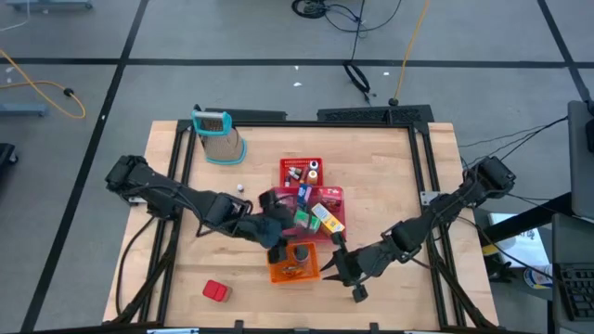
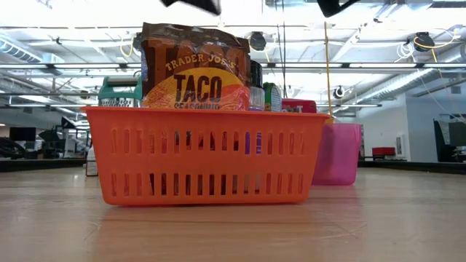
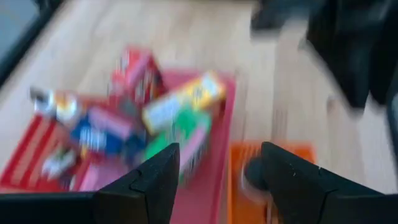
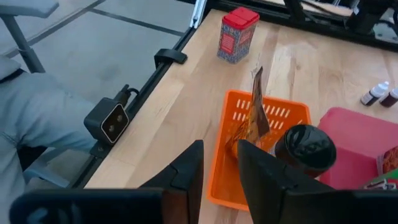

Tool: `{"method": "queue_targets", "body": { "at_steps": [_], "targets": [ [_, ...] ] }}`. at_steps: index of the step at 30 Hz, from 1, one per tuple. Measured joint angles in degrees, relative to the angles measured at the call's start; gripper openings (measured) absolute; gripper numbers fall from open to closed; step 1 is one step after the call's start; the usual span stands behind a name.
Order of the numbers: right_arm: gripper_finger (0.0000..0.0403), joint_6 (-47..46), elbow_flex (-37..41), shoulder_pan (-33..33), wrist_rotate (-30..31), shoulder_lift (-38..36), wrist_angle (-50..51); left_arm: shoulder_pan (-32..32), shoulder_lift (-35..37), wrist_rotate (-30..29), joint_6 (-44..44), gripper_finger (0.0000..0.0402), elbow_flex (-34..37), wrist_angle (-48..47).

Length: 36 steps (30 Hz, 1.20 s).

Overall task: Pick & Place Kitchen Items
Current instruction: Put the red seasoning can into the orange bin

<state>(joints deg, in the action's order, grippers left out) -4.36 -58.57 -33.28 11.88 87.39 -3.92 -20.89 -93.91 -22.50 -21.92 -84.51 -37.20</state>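
An orange basket [image 1: 295, 266] stands near the table's front, with a taco seasoning packet [image 4: 256, 102] upright in it beside a dark-lidded jar [image 4: 305, 149]. My right gripper [image 1: 332, 267] hovers just right of the basket, raised and pointing toward it; in its wrist view the gripper [image 4: 221, 163] is narrowly open with nothing between the fingers. My left gripper [image 1: 274, 230] hangs over the left side of the pink tray [image 1: 336, 197], and its wrist view shows it [image 3: 221, 168] open and empty. Yellow [image 3: 186, 99], green [image 3: 186, 127] and red [image 3: 138, 71] boxes lie in that tray. A red tin [image 1: 215, 291] stands at the front left.
A metal grater with a teal handle [image 1: 218, 134] stands at the far left. A red tray [image 1: 302, 172] with small jars sits behind the pink tray. Two little bottles [image 4: 380, 94] stand on the bare wood. A camera [image 4: 112, 122] is clamped to the table's front edge.
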Motion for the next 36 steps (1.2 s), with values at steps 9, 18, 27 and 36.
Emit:
{"method": "queue_targets", "body": {
  "at_steps": [9, 18, 27, 36],
  "targets": [
    [0.0089, -2.1, 0.0, 0.0, 0.0, 0.0, 2.3, -9.0, 0.0, 9.5, -14.8, 0.0225, 0.0, -22.4],
    [0.0089, -2.1, 0.0, 0.0, 0.0, 0.0, 2.0, -20.9, 0.0, 13.1, -28.3, 0.0225, 0.0, -33.2],
    [0.0089, -4.0, 0.0, 0.0, 0.0, 0.0, 2.0, -30.4, -0.4, 10.9, -37.7, 0.0225, 0.0, -33.2],
    [0.0089, -4.6, 0.0, 0.0, 0.0, 0.0, 2.0, -34.7, -5.1, 9.0, -39.8, 0.0225, 0.0, -33.1]
  ]
}}
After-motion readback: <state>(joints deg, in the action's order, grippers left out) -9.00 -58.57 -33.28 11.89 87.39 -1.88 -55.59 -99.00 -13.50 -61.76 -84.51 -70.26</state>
